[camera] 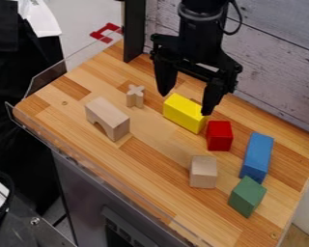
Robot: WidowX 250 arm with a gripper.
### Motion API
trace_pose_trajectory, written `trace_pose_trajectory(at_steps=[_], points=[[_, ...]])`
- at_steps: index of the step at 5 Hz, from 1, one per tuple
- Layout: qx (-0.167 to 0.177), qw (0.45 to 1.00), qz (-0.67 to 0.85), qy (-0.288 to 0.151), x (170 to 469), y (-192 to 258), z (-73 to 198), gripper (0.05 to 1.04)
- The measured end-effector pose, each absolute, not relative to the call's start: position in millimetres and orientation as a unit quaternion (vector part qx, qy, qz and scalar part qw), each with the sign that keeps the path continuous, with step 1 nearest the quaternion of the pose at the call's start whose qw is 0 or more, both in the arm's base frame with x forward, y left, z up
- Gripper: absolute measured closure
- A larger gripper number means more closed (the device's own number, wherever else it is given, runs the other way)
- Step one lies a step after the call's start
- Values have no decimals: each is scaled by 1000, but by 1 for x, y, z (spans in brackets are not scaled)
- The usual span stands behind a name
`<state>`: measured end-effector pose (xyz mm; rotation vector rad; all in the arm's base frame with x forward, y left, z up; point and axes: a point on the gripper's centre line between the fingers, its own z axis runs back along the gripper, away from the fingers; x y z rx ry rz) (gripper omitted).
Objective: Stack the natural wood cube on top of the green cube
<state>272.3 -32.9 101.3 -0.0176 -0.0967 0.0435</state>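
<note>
A: We have a grey plank wall [279, 62] behind a striped wooden counter [157, 164], with a clear guard [47, 78] along its edge. Where do we see the fingers [213, 98]?

B: We see them pointing down at the far side of the counter, spread well apart and clamped on nothing. The yellow rectangular block [181, 112] is nearest, lying on its side just below them and slightly toward us.

A: How does its long axis run against them?

B: From upper left to lower right, roughly along the line from one fingertip to the other, so we see the spread following its length more than its width. One tip overlaps its lower-right end in our view; we cannot tell whether they touch.

A: And close by?

B: The red block [219, 135] crowds that same end, with perhaps no gap. Past it we find the blue rectangular block [257, 155], the green block [247, 196] close to its near end, and a pale wooden block [203, 171] nearer us.

A: On the other side?

B: There we have the small wooden cross [135, 96] and the wooden arch block [108, 118], both apart from the yellow one.
</note>
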Motion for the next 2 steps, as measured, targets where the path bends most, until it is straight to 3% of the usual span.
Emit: trace_pose_trajectory(at_steps=[1, 2], points=[[-10, 999, 24, -31, 269, -34, 93, 85], [-54, 996, 64, -4, 266, -44, 77, 85]])
